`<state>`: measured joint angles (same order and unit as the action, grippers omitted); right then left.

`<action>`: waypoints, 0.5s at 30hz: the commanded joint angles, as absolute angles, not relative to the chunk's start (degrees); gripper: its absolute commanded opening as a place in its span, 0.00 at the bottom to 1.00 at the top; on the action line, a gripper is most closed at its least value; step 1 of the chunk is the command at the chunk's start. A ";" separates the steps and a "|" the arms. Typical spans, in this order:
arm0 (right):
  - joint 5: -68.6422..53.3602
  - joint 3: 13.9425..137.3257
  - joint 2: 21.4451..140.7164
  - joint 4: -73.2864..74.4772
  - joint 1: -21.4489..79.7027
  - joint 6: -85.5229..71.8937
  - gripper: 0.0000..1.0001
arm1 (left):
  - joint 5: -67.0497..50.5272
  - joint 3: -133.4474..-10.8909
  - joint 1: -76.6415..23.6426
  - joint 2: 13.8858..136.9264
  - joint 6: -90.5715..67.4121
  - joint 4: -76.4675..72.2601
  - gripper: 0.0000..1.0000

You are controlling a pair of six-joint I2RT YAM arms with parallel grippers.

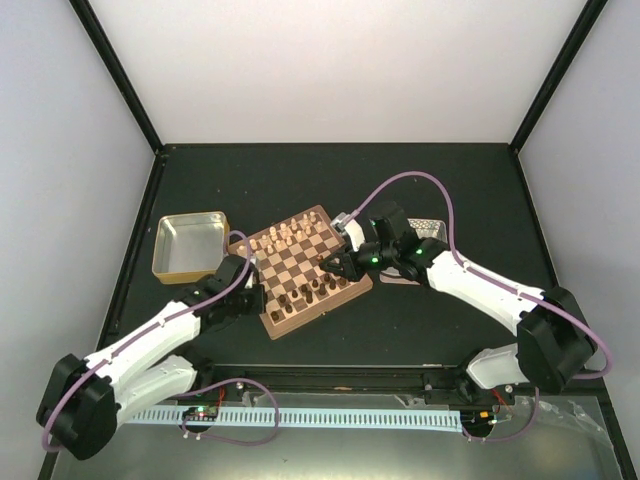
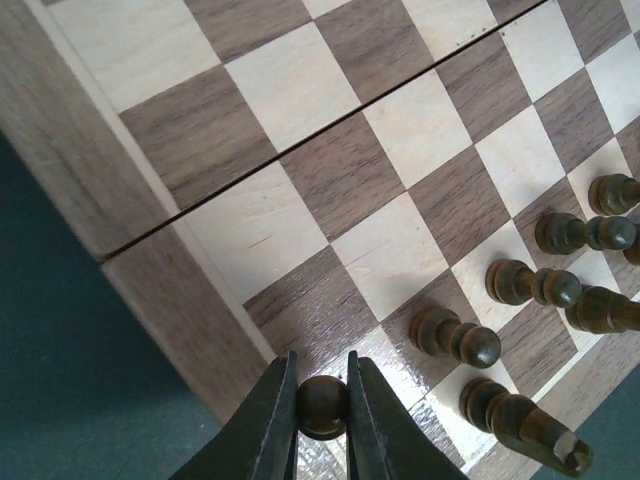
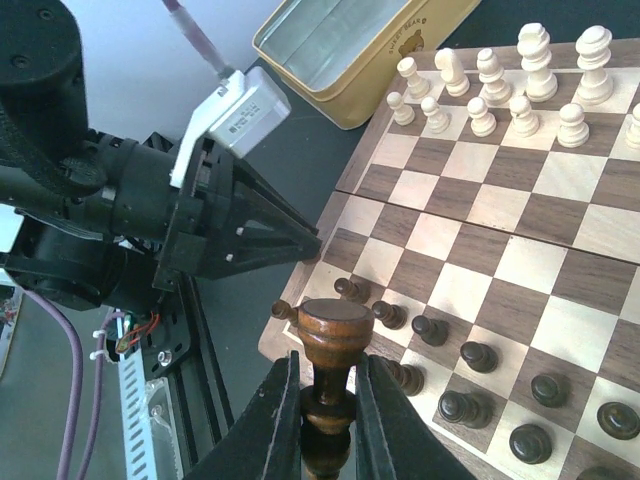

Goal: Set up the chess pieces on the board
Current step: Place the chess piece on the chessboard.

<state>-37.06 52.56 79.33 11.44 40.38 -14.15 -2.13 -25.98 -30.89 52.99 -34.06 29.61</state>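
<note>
The board (image 1: pixel 300 262) lies tilted at the table's middle. Cream chess pieces (image 1: pixel 285 235) stand in two rows at its far side and show in the right wrist view (image 3: pixel 500 85). Dark chess pieces (image 1: pixel 310 292) stand at its near side. My left gripper (image 1: pixel 252 278) is at the board's near left corner. In the left wrist view it (image 2: pixel 322 385) is shut on the round head of a dark pawn (image 2: pixel 322 408) standing on an edge square, next to other dark pawns (image 2: pixel 455 335). My right gripper (image 3: pixel 330 375) is shut on a tall dark piece (image 3: pixel 335 325), held above the dark rows (image 3: pixel 480 355).
A gold-sided tin (image 1: pixel 190 247) sits open left of the board and shows in the right wrist view (image 3: pixel 350 40). A silver tin (image 1: pixel 425 232) lies right of the board, partly behind my right arm. The left arm's wrist (image 3: pixel 150 220) is close beside the board's corner.
</note>
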 commanded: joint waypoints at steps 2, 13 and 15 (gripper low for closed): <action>-37.09 53.15 78.14 9.93 40.54 -14.26 0.09 | -5.64 -26.08 -31.34 55.99 -34.23 23.23 0.04; -36.64 53.26 78.78 10.22 40.60 -14.03 0.09 | -6.91 -24.90 -31.40 56.87 -34.09 23.58 0.06; -36.72 53.46 79.06 10.20 40.53 -14.01 0.09 | -6.86 -24.58 -31.44 56.78 -34.10 23.73 0.06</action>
<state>-36.97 52.56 79.33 11.35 40.38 -14.13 -6.24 -25.02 -30.92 56.75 -34.09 24.36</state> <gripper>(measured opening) 0.107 0.124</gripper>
